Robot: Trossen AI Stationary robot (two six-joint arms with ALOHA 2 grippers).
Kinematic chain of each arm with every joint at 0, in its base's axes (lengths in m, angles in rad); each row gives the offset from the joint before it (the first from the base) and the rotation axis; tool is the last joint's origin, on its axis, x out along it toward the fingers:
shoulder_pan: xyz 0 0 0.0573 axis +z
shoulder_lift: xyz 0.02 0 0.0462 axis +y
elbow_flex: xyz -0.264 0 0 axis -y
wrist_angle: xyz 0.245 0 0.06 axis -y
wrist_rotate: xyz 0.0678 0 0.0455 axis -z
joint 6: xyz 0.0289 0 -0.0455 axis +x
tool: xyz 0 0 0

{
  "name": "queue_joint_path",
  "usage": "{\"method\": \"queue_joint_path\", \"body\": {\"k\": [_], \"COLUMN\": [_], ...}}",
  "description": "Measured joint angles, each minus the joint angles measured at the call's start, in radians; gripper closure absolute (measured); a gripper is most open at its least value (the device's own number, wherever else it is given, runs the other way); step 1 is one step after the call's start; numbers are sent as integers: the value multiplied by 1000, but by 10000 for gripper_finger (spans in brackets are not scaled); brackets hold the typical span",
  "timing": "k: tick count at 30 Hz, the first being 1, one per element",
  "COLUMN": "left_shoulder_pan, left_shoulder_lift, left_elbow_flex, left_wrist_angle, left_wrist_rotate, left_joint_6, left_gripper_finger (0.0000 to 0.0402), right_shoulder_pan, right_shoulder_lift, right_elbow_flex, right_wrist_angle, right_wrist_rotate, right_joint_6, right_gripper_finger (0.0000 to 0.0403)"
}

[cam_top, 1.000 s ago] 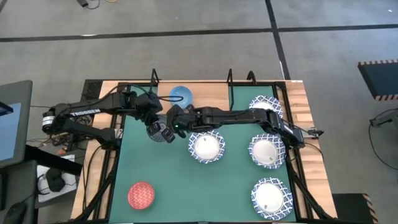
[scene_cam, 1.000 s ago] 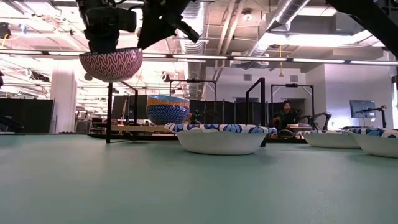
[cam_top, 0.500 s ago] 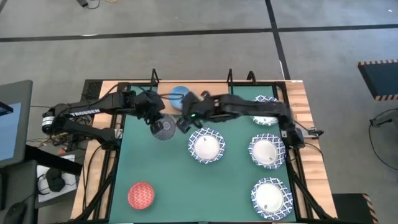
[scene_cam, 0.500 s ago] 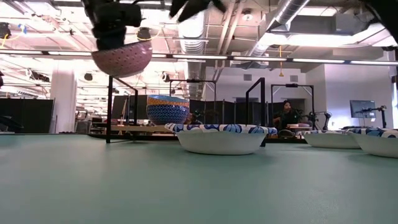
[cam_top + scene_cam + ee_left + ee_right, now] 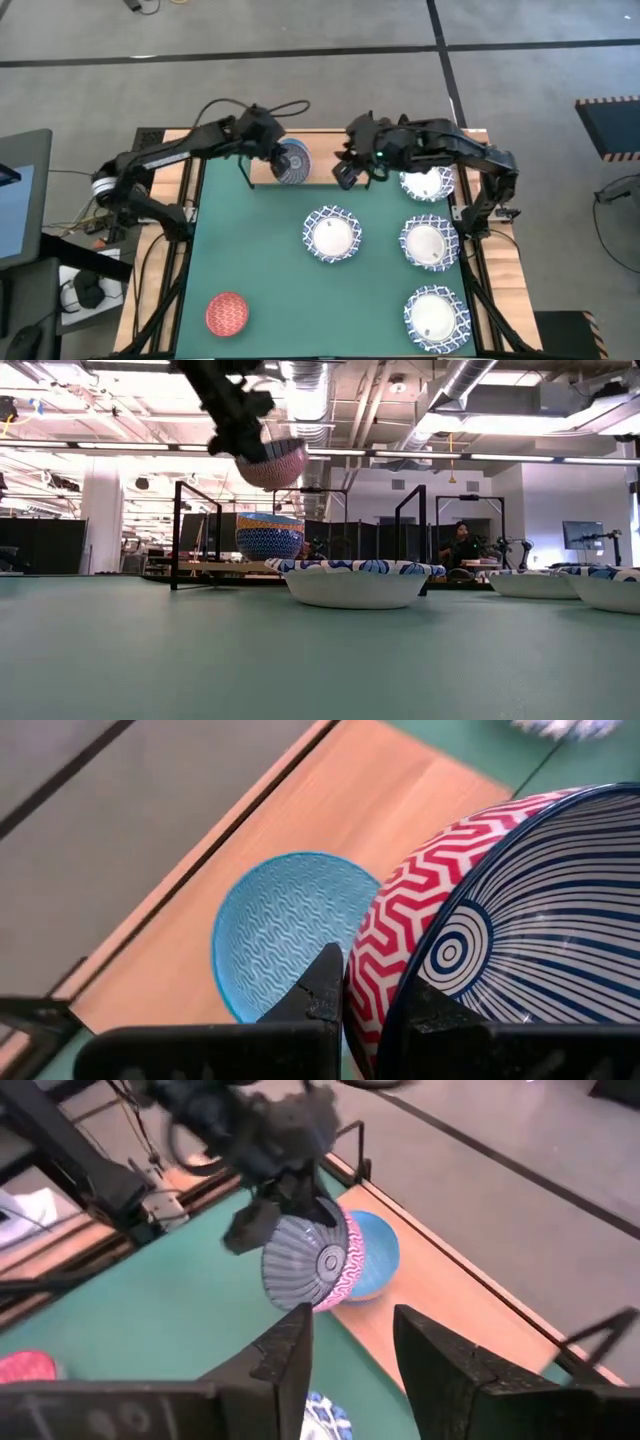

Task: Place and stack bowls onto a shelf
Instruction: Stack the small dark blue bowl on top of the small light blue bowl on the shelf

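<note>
My left gripper (image 5: 275, 152) is clamped on the rim of a red zigzag bowl (image 5: 292, 163), one finger (image 5: 318, 988) on the outer wall and the other inside against the blue-striped lining. The bowl hangs tilted on its side, up in the air above the shelf (image 5: 320, 160), its open face turned sideways toward my right gripper. Just below and beyond the fingertips a blue bowl (image 5: 280, 930) sits on the light wood; in the low view it rests on top of a darker patterned bowl (image 5: 269, 542), and the held bowl (image 5: 273, 462) is clear above that stack, not touching it. My right gripper (image 5: 345, 172) hovers off to the other side of the held bowl, near it but apart, fingers (image 5: 290, 1348) spread with nothing between them, pointing toward the bowl and the shelf. On the green mat (image 5: 250, 260) sit four white bowls with blue rims (image 5: 332, 236), and a red bowl (image 5: 227, 313) lies well apart near the mat's front corner
</note>
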Motion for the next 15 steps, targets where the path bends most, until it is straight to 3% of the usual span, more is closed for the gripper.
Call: {"method": "queue_joint_path", "body": {"k": [9, 15], "left_shoulder_pan": [82, 121], "left_shoulder_lift": [297, 385], "left_elbow_flex": [283, 346], "left_wrist_angle": [-294, -328], "left_wrist_rotate": [-4, -1], "left_joint_6": [161, 228], "left_gripper_finger": [388, 386], "right_shoulder_pan": [49, 73], "right_shoulder_lift": [-8, 5], "right_elbow_flex": [0, -1], "right_wrist_angle": [-222, -251], "right_wrist_rotate": [111, 120], "right_joint_6": [96, 106], "right_gripper_finger": [239, 239]}}
